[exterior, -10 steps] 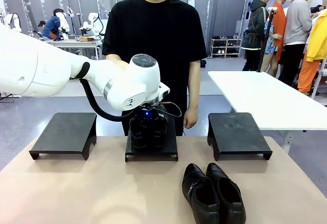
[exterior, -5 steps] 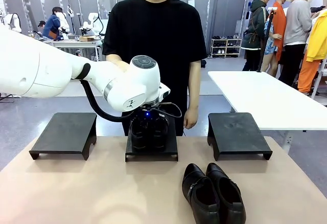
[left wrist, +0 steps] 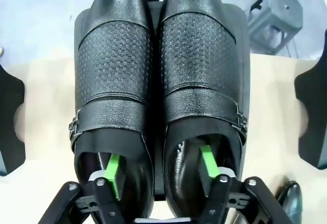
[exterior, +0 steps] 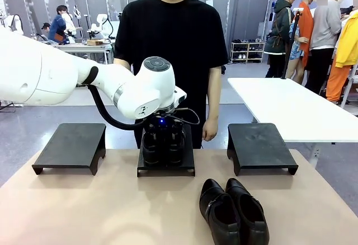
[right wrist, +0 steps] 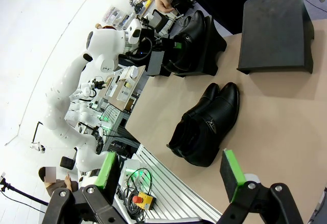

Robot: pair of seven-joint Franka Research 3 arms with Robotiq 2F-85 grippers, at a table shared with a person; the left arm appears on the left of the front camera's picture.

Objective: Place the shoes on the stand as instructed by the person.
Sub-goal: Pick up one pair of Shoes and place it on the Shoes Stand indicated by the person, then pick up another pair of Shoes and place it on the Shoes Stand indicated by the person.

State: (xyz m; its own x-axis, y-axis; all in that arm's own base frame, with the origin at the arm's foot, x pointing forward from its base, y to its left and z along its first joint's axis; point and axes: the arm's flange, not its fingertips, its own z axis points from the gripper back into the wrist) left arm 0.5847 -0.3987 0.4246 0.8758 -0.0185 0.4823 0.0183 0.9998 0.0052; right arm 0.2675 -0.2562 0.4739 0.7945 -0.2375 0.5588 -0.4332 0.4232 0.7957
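**Setting down pair one, pair two waiting**

Standing side by side on the middle stand (exterior: 166, 169), the first pair (left wrist: 115, 65) of black dress shoes points its toes at the person (exterior: 170, 38) at 12 o'clock, soles flat on the black top. The left jaws hang over the heels, spread, with one green pad (left wrist: 113, 168) down inside each shoe opening. The pads look clear of the two inner walls between them, so I judge the pair released, not pinched, though the fingers are not yet lifted out. Roughly half the task looks done.

The second pair (exterior: 232, 211) lies on the tan table (exterior: 84, 211) at about 5 o'clock from the middle stand, near the robot's edge, with neither arm touching it. The left stand (exterior: 70, 144) at 9 o'clock and the right stand (exterior: 260, 144) at 3 o'clock both show bare tops. Which one the person wants cannot be told: the hand (exterior: 209, 128) seen in the front view hangs at the side, pointing at nothing. The right jaws are spread with nothing between their pads (right wrist: 231, 170), well apart from the second pair.

No brand can be read. The straps show plain grained leather and a metal buckle, but no stamp. A small dark mark (exterior: 143, 111) on the left arm's wrist joint is too small to make out.
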